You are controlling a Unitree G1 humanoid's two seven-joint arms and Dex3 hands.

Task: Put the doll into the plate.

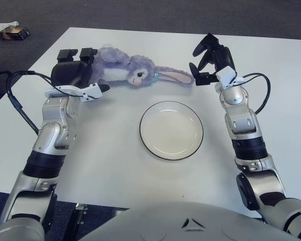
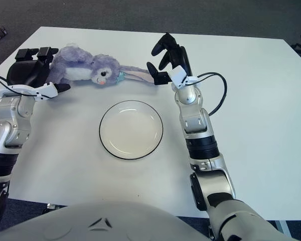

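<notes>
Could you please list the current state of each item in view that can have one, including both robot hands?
Plush bunny doll: lying on its side on the table, beyond the plate, not in it.
Plate: upright, empty.
Left robot hand: at the doll's body end, fingers open.
Right robot hand: nearly closed, fingers curled by the doll's ear tip, holding nothing.

The doll (image 1: 133,73), upper middle of the frame, is fluffy purple plush cloth. The plate (image 1: 171,130) at centre looks smooth, glossy ceramic with a dark rim. The desk (image 1: 115,165) is matt white. The arms show brushed silvery metal; the fingers (image 1: 203,47) are matt black plastic.
</notes>
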